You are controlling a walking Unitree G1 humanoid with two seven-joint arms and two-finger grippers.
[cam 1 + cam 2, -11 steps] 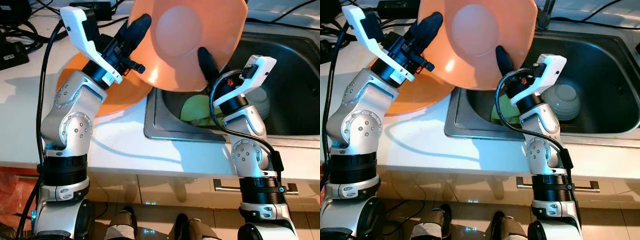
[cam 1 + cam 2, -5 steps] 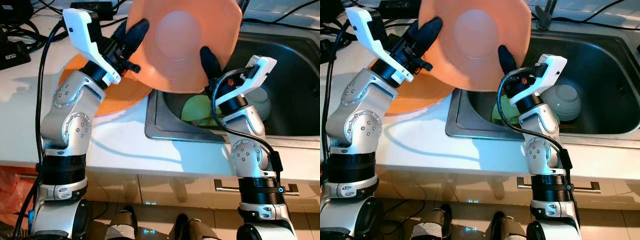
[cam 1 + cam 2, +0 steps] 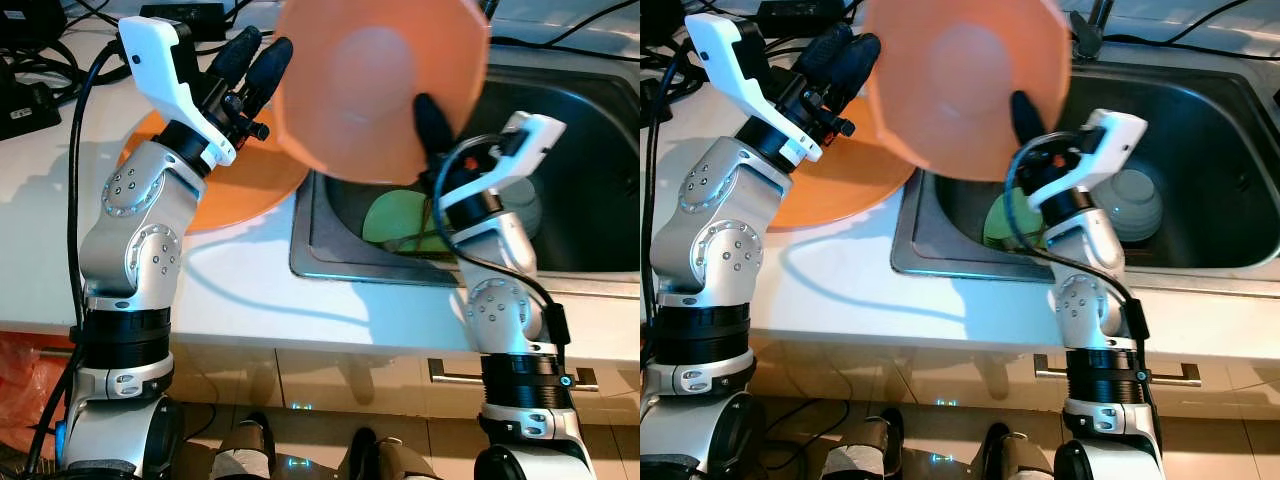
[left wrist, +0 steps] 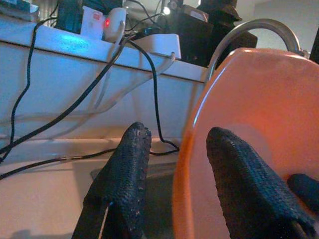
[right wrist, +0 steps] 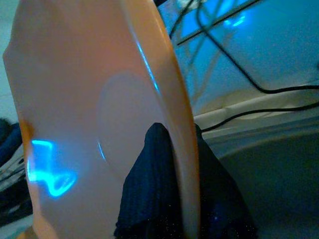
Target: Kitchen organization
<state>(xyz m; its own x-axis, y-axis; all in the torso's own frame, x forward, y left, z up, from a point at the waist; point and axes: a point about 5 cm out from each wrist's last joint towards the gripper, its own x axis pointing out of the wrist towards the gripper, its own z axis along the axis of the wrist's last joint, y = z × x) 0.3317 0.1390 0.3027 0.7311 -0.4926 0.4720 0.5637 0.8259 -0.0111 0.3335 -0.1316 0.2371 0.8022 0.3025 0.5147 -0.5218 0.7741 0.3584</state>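
Closest in, under the counter edge: pale cabinet fronts with a metal handle [image 3: 1170,372] behind the right arm's base

Above that, a white countertop [image 3: 250,290], bare along its front strip, meeting the steel sink [image 3: 310,250] on the robot's right side

On the countertop, under the left forearm: a large orange plate [image 3: 230,190], lying flat, its edge reaching the sink's rim

Down in the sink: a green plate [image 3: 395,215] near the front wall, partly hidden by the right arm; further right, a pale bowl [image 3: 1135,205] lying upside down

Raised over the sink's left corner, well clear of the basin: the orange bowl [image 3: 370,90], tipped steeply so that its inside faces the head camera (round flat bottom plain to see)

Pinched at its lower rim by the right gripper [image 3: 428,115], one black finger pressed on the outside, the other on the inside, as seen in the right wrist view with the rim running between the two fingers [image 5: 149,189]

Just beside the bowl's left edge: the left gripper [image 3: 255,55], slightly open and gripping nothing; in the left wrist view, the bowl's rim standing between its two fingers [image 4: 124,184], whether touching either cannot be told

Furthest back: a curved tap [image 4: 259,25] over the sink, and black cables [image 4: 149,74] trailing across the counter toward dark boxes by the wall
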